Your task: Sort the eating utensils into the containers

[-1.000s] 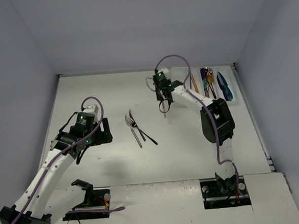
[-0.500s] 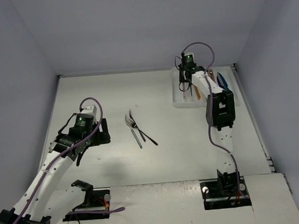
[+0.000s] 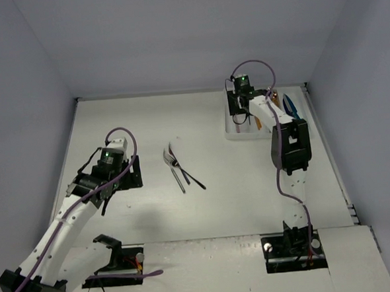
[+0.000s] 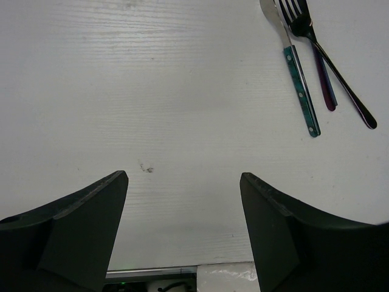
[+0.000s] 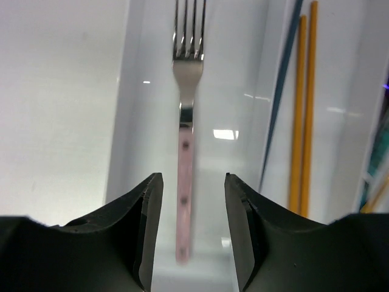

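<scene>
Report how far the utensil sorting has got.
Done: orange sticks and a blue piece lie in the white tray. In hand: a pink-handled fork lies in the tray's leftmost compartment below the right gripper, whose jaws stand open, clear of it. Left: three utensils lie overlapping on the table ahead of the open, empty left gripper.

worktop: white, matte, faint wood grain, one small dark scuff | walls: back wall, left wall and right wall – plain pale lavender-grey, closing the worktop in on three sides | light: soft, even – dim shadows only | near edge: a seam crosses the worktop
</scene>
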`<action>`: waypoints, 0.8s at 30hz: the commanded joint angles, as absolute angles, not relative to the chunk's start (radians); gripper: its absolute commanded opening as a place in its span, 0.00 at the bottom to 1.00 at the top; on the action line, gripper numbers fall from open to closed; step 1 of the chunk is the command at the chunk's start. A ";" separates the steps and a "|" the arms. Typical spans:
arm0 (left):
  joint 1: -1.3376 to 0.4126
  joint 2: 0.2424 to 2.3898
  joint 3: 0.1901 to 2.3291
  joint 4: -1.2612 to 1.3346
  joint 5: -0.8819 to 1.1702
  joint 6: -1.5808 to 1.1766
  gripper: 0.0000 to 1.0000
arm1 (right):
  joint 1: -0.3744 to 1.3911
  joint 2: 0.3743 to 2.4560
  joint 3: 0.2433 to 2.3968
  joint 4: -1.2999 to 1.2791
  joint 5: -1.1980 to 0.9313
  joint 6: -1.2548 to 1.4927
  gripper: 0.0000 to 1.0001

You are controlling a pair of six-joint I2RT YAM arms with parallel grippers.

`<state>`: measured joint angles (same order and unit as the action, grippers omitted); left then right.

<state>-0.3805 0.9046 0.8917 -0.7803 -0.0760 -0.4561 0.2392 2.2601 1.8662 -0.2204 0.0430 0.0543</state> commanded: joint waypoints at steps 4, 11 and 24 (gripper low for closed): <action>-0.385 0.931 0.905 -0.733 -0.113 -0.411 0.71 | 0.431 1.831 1.530 -0.196 -0.069 -0.063 0.41; -0.385 0.947 0.910 -0.732 -0.103 -0.403 0.72 | 0.586 1.745 1.311 -0.199 -0.124 -0.060 0.38; -0.385 0.942 0.913 -0.732 -0.091 -0.405 0.72 | 0.728 1.778 1.222 -0.209 -0.176 -0.104 0.39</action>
